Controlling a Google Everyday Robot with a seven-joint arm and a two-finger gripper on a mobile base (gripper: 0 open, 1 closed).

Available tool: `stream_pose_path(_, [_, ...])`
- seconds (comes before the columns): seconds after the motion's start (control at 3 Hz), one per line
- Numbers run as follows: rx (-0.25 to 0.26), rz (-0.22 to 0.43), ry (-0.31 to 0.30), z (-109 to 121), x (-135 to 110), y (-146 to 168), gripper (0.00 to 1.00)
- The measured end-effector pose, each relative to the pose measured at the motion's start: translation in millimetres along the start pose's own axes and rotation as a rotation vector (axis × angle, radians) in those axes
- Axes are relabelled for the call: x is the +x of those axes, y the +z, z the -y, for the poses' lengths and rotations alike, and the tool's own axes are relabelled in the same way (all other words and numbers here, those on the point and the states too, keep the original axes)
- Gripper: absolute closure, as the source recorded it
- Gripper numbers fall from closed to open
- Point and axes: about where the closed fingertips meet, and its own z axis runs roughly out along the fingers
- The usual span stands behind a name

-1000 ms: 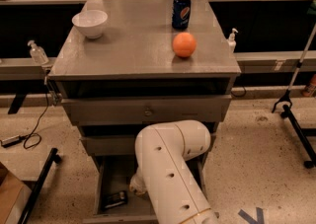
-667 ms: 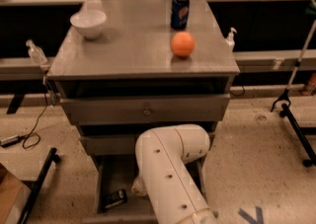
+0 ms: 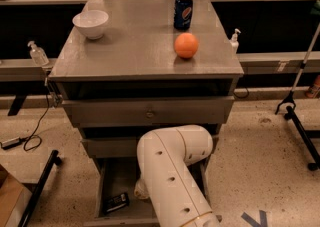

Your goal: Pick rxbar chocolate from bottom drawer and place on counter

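The bottom drawer (image 3: 111, 177) stands pulled open at the foot of the grey cabinet. The rxbar chocolate (image 3: 115, 203), a flat black bar with pale lettering, lies in the drawer's front left part. My white arm reaches down into the drawer from the lower right. Only a pale bit of the gripper (image 3: 140, 189) shows at the arm's left edge, just right of the bar; the rest is hidden behind the arm. The counter (image 3: 135, 46) is the grey top of the cabinet.
On the counter stand a white bowl (image 3: 90, 23) at the back left, a blue soda can (image 3: 183, 12) at the back right and an orange (image 3: 186, 45) in front of it. A black pole (image 3: 37, 188) lies on the floor left; a stand leg (image 3: 300, 121) is right.
The view has not shifted, so the cabinet sits in the same place in the frame. The arm stays down in the drawer and the bar has not moved.
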Motion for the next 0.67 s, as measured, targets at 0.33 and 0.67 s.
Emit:
stream_pose_path(0.33, [0.001, -0.001, -0.003, 0.3, 0.8, 0.7, 0.62])
stream_pose_path(0.67, [0.001, -0.001, -0.003, 0.2, 0.8, 0.6, 0.38])
